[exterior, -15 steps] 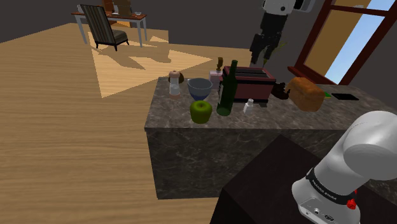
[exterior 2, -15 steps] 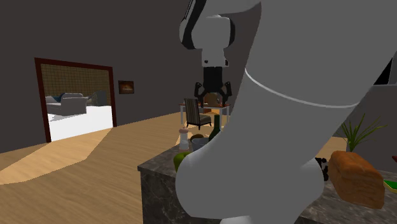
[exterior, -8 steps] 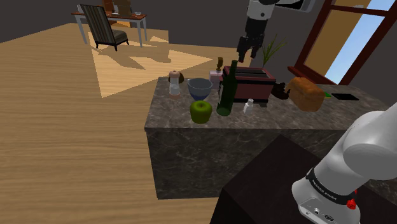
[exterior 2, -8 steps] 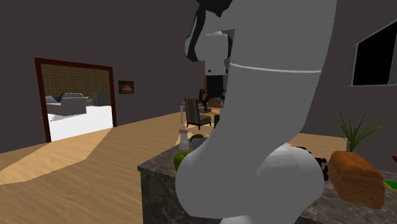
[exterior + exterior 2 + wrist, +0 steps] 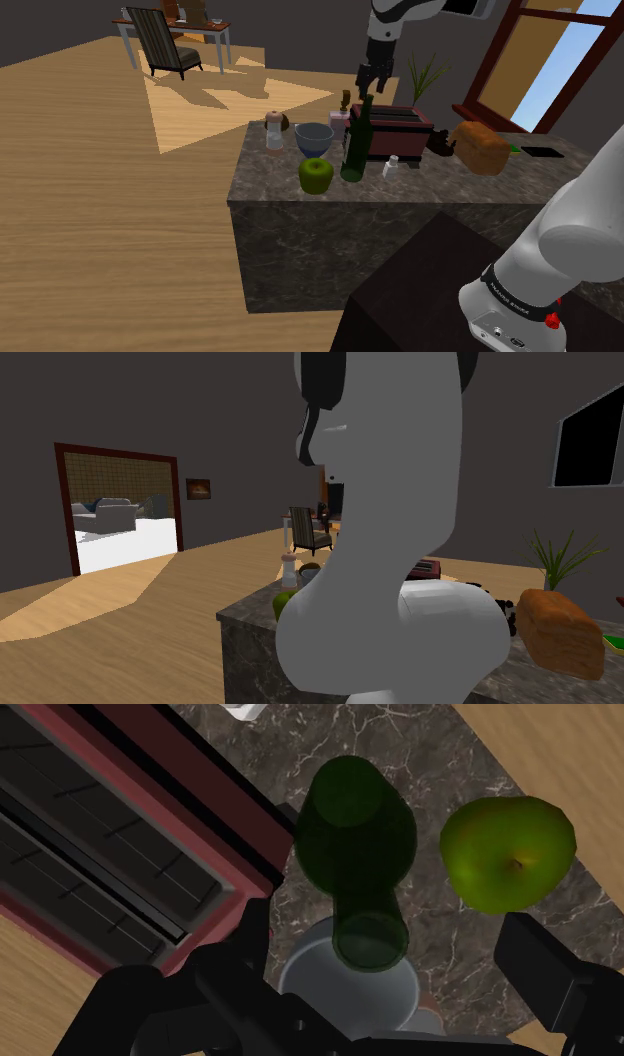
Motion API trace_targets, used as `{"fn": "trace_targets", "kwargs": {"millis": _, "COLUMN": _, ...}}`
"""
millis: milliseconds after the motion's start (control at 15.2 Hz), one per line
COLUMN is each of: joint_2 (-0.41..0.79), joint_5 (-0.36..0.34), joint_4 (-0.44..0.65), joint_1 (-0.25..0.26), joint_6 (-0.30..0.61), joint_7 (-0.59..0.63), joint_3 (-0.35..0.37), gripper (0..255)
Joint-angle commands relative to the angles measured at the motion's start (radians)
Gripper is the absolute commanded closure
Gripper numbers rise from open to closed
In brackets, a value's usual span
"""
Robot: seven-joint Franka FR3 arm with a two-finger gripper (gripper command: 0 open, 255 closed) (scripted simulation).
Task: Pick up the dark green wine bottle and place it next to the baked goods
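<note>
A dark stand [image 5: 420,290] and the base of the white arm [image 5: 565,245] occupy the near corner of the shoulder view. On the marbled tabletop [image 5: 300,200] beyond, a green apple [image 5: 316,175] sits toward the front edge. The dark green bottle [image 5: 354,145] stands upright just beside it, with a small white shaker [image 5: 391,167] near the bottle's other side. Behind them are a grey bowl [image 5: 313,137] and a dark red toaster [image 5: 395,128]. A brown loaf [image 5: 480,147] lies past the toaster, well apart from the bottle. The black fingers [image 5: 550,969] hang just above the bottle's mouth, spread wide to either side of it and touching nothing. Farther back, a striped chair [image 5: 165,40] stands on the wooden floor [image 5: 100,200].
</note>
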State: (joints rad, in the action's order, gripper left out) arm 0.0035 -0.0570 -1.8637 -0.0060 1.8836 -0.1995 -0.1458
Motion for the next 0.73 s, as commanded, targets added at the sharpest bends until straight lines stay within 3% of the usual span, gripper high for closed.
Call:
{"fn": "trace_targets", "kwargs": {"millis": 0, "joint_2": 0.013, "joint_5": 0.001, "joint_4": -0.008, "joint_1": -0.001, "joint_6": 0.022, "joint_7": -0.003, "joint_3": -0.001, "gripper": 0}}
{"fn": "trace_targets", "kwargs": {"millis": 264, "joint_2": 0.025, "joint_5": 0.002, "joint_4": -0.056, "joint_1": -0.003, "joint_6": 0.081, "joint_7": -0.004, "joint_3": -0.003, "gripper": 0}}
{"fn": "trace_targets", "kwargs": {"millis": 660, "joint_2": 0.025, "joint_5": 0.002, "joint_4": -0.056, "joint_1": -0.003, "joint_6": 0.081, "joint_7": -0.004, "joint_3": -0.003, "gripper": 0}}
